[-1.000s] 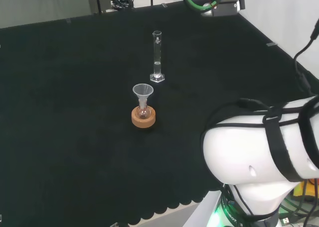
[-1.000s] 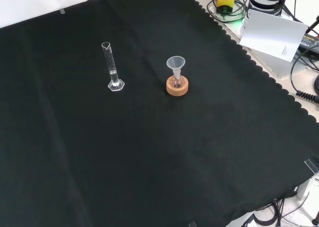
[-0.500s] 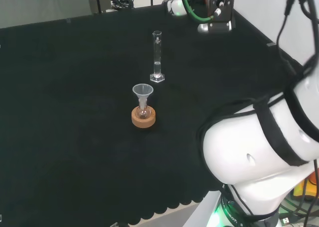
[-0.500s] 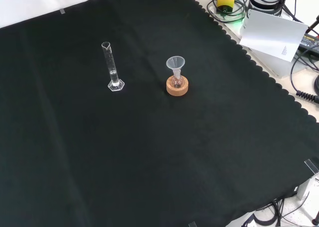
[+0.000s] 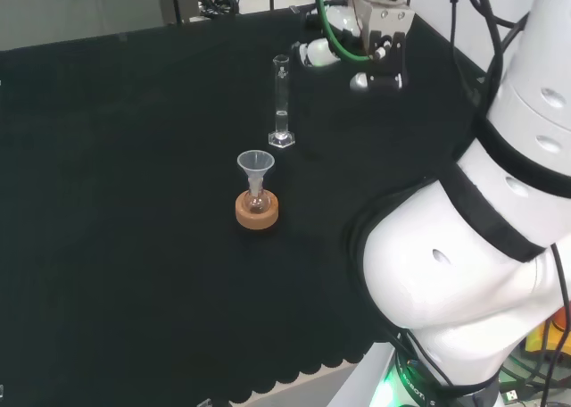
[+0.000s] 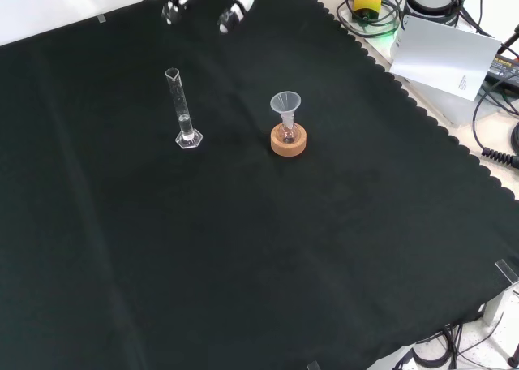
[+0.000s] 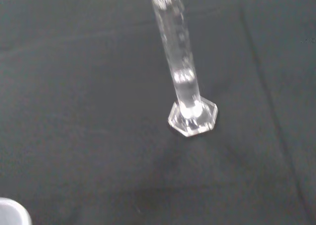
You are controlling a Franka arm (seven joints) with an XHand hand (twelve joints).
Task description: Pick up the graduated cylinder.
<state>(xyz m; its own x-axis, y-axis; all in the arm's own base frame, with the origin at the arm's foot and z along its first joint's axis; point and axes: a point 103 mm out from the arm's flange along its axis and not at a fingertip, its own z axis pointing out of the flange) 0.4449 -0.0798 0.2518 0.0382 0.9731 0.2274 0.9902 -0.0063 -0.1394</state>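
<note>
Bare cloth (image 6: 243,248) lies all round the cylinder (image 6: 183,110) — nothing touches it. Only the funnel (image 6: 285,104) in its small flask (on a cork ring (image 6: 289,142)) stands near — apart.

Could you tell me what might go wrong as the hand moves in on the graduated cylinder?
The graduated cylinder is tall and thin on a small base, so a sideways brush from the hand, which is apart from it, could tip it. It is clear glass or plastic against black cloth, so misjudging its position seems possible. The funnel in the flask on the cork ring stands nearby; a wide sweep might knock it.
</note>
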